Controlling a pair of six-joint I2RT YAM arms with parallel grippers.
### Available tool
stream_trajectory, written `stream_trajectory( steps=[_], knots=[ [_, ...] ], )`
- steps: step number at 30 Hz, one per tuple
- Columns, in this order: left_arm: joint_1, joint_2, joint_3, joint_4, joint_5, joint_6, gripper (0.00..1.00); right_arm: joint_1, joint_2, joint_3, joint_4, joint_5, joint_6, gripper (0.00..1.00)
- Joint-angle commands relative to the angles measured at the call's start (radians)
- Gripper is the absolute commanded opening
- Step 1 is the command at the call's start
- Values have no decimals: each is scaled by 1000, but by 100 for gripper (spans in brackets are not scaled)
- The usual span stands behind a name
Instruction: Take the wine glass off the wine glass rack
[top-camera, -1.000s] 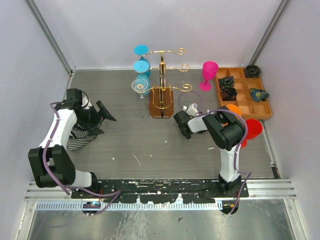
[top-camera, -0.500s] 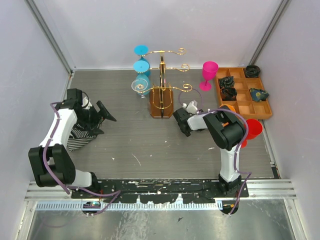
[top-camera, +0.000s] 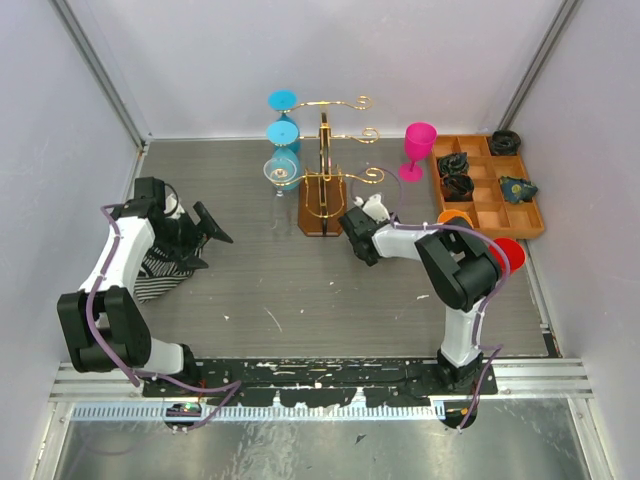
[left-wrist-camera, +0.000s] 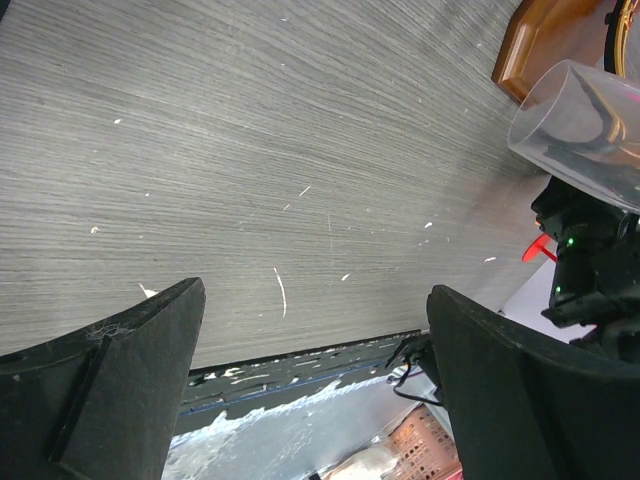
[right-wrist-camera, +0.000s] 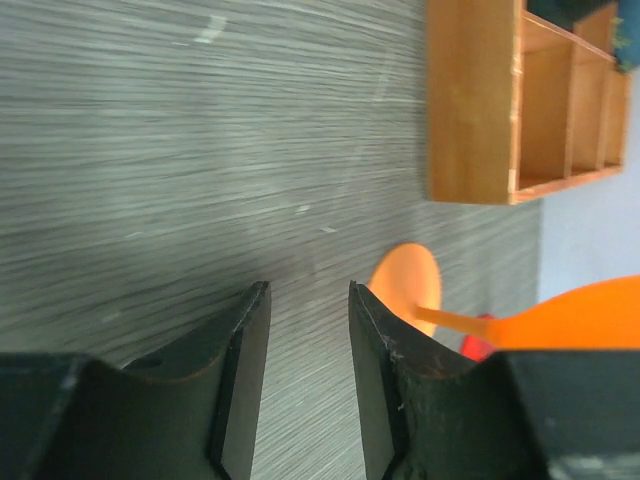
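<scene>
The wine glass rack (top-camera: 324, 150), thin gold wire on a brown wooden base (top-camera: 322, 210), stands at mid-table. On its left arms hang two blue wine glasses (top-camera: 283, 101) (top-camera: 284, 136) and a clear one (top-camera: 280, 171). The same clear wine glass (left-wrist-camera: 583, 128) shows beside the base in the left wrist view, close to my right arm. My right gripper (top-camera: 360, 232) is low, just right of the base; its fingers (right-wrist-camera: 308, 290) stand a little apart around bare table. My left gripper (top-camera: 213, 225) is open far to the left, nothing between its fingers (left-wrist-camera: 315, 290).
A pink glass (top-camera: 418, 148) stands by the orange-brown compartment tray (top-camera: 478, 196), which holds dark items. An orange glass (top-camera: 455, 217) (right-wrist-camera: 405, 285) and a red glass (top-camera: 508, 256) are beside my right arm. A striped object (top-camera: 158, 272) lies under the left arm.
My right gripper has slid up and left toward the rack base, and its jaws have spread wider. The left arm has not moved.
</scene>
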Motion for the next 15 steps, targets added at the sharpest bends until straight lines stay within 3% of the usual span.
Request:
stream_trajectory(
  steps=[1, 15],
  knots=[
    [4, 1, 32, 7, 14, 9, 100, 75, -88, 58, -52, -143, 94, 43],
    [4, 2, 35, -2, 17, 12, 100, 122, -209, -35, -161, -233, 197, 42]
  ],
)
